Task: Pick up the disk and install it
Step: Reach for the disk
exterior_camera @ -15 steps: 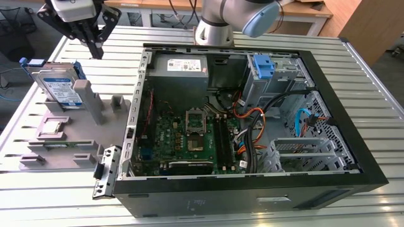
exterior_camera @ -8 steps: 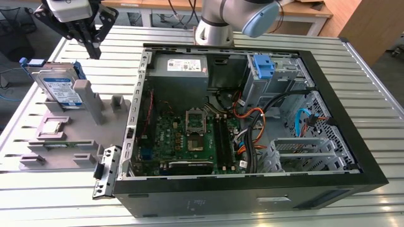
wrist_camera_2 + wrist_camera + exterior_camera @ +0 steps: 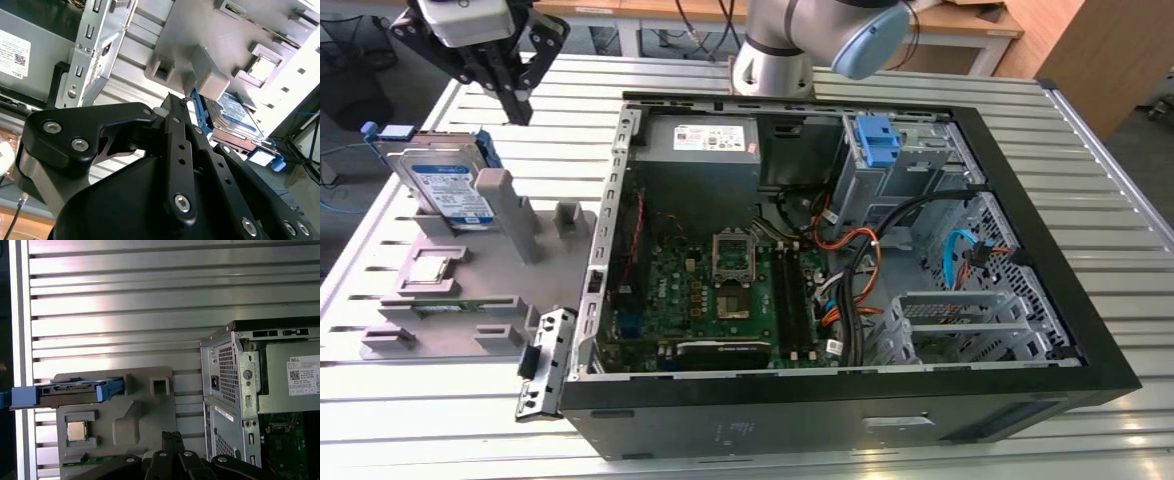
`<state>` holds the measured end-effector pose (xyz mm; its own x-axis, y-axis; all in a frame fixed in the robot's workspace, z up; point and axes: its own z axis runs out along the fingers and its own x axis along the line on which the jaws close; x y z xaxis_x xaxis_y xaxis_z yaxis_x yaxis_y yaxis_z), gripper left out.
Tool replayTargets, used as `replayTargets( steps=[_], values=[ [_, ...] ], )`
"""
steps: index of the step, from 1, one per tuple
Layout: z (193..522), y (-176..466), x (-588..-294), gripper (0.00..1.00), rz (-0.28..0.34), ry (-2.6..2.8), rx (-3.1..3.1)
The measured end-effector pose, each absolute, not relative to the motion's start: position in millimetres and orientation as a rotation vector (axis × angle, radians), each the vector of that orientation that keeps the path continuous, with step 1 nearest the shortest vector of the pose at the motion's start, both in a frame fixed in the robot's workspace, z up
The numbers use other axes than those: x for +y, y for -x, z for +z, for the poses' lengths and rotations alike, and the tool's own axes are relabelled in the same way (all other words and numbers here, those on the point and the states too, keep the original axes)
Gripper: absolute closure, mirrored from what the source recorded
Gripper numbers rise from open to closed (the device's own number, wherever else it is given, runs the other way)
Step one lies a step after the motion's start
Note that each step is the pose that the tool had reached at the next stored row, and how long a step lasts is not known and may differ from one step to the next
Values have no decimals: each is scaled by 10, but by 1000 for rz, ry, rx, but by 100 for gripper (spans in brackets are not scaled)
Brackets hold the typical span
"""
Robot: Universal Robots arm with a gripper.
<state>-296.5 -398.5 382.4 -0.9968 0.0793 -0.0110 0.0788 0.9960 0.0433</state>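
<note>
Gripper point(image 3: 522, 112): fingers pressed together, nothing between them; hangs above the slatted table point(image 3: 1107, 200), near the disk, apart from it.
Disk point(image 3: 444, 188): upright on edge in a slot of the grey fixture point(image 3: 480, 280), at the fixture end nearest the gripper; to the exterior view's left of the open PC case point(image 3: 854, 420).
Fixture contents: the disk; a square CPU chip point(image 3: 434, 268) flat in a pocket; a green memory stick point(image 3: 434, 307) in a slot.
Case contents: power supply point(image 3: 707, 140), motherboard point(image 3: 720, 290), bare blue bracket point(image 3: 874, 140) in the drive cage, orange and blue cables.
Exterior view: case interior from above, disk label face-on.
First wrist view: disk point(image 3: 75, 390) edge-on, blue carrier ends sticking out; chip point(image 3: 76, 430); gripper point(image 3: 172, 435) tips closed.
Second wrist view: disk point(image 3: 240, 112) partly behind a fixture post; black gripper point(image 3: 172, 97) linkage up front.
Counts: 1 disk, 1 chip, 1 memory stick on the fixture, 1 bracket.
</note>
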Motion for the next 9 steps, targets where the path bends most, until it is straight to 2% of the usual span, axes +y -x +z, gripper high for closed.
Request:
replayTargets(
  steps=[9],
  values=[
    [3819,2960,-3985,89,64,-129,3203]
  ],
)
